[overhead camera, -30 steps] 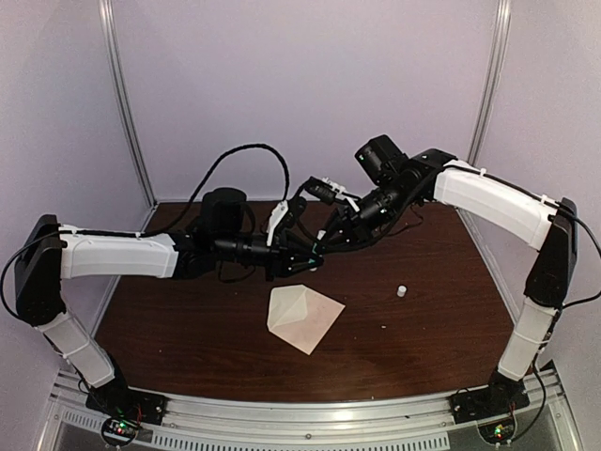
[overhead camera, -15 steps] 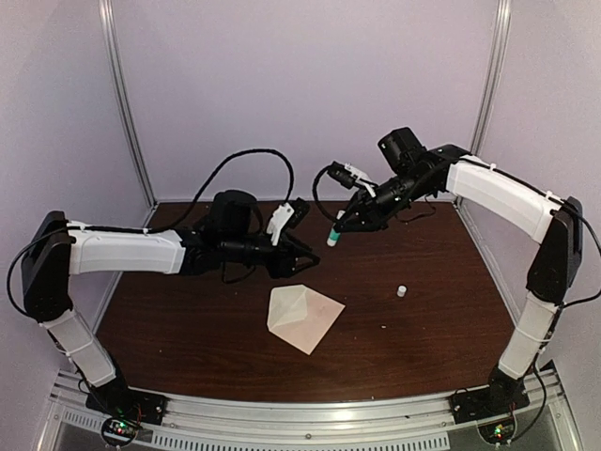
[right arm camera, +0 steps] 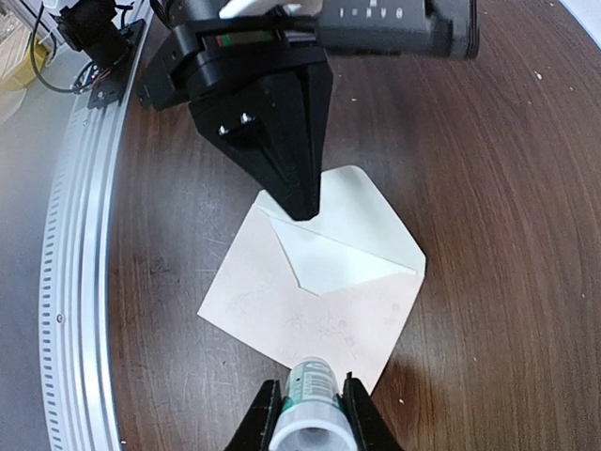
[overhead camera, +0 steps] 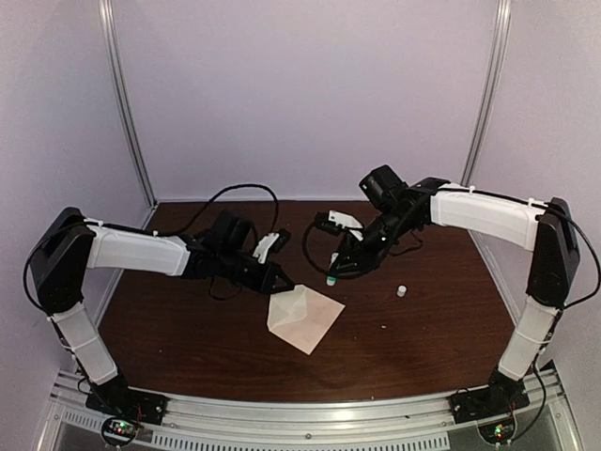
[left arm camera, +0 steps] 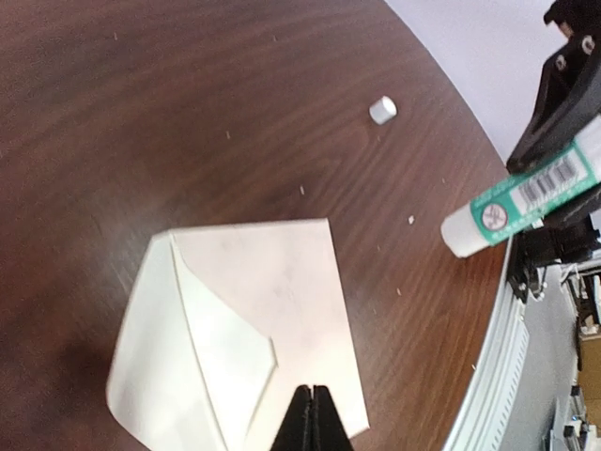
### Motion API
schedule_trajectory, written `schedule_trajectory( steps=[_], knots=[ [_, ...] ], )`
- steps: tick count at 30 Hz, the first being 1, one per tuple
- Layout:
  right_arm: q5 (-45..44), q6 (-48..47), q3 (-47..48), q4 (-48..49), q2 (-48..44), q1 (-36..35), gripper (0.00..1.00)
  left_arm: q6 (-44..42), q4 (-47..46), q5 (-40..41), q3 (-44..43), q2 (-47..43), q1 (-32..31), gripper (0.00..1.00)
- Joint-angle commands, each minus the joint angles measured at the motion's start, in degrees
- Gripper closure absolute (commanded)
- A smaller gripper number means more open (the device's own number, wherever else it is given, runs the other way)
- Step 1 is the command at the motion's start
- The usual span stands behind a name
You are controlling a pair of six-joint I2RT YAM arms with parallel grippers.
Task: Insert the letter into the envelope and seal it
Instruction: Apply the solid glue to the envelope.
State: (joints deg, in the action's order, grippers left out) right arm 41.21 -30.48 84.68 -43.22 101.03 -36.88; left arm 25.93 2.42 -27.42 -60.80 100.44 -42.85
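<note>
The cream envelope (overhead camera: 302,318) lies flat on the dark table with its pointed flap open; it also shows in the left wrist view (left arm camera: 282,282) and the right wrist view (right arm camera: 319,301). No separate letter sheet is in view; only a white surface shows in the envelope's mouth. My left gripper (overhead camera: 285,283) is shut and empty, its tips (left arm camera: 312,399) low over the envelope's edge near the flap fold. My right gripper (overhead camera: 343,260) is shut on an uncapped green and white glue stick (right arm camera: 308,390), held above the table just beyond the envelope.
The small white glue cap (overhead camera: 401,291) lies on the table to the right of the envelope, also seen in the left wrist view (left arm camera: 382,110). The brown table (overhead camera: 188,329) has purple walls behind and a metal rail along the front.
The two grippers have drawn apart. My left gripper has dropped to the envelope's edge. My right gripper has carried the glue stick down and towards the envelope.
</note>
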Motion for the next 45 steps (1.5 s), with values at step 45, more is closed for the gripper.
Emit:
schedule_trajectory(
  steps=[45],
  knots=[
    [-9.1, 0.0, -1.5, 9.2, 13.5, -11.5, 1.0, 7.7, -8.5, -4.9, 11.5, 8.6, -2.9, 1.0]
  ],
)
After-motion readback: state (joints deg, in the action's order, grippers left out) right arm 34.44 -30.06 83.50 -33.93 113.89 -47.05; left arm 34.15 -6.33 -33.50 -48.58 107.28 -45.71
